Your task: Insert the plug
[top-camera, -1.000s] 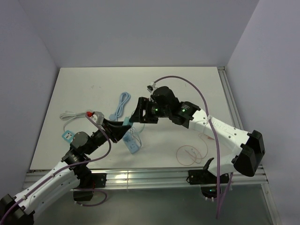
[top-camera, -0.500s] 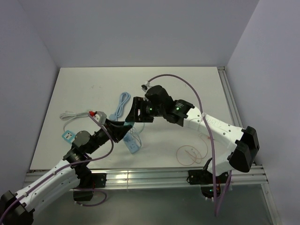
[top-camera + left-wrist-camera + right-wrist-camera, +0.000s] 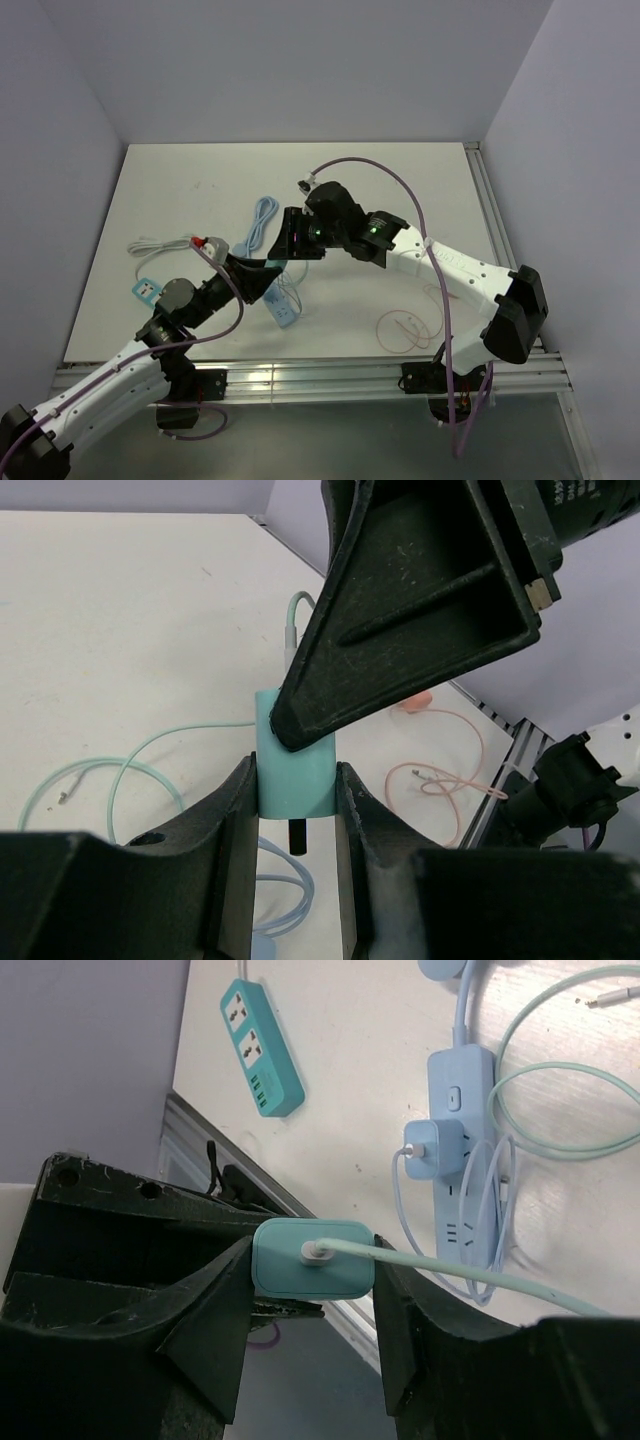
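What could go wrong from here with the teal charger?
1. The left end effector and the right end effector both clamp the teal charger; moving either before one releases could twist or drop it.
2. Its teal cable trails past the blue power strip and might snag there.

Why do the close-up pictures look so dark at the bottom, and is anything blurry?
Left wrist view: the close black fingers show little detail, while the charger is sharp. Right wrist view: same dark fingers, table bright and crisp. Top view: soft, even light, faint shadows, no blur.
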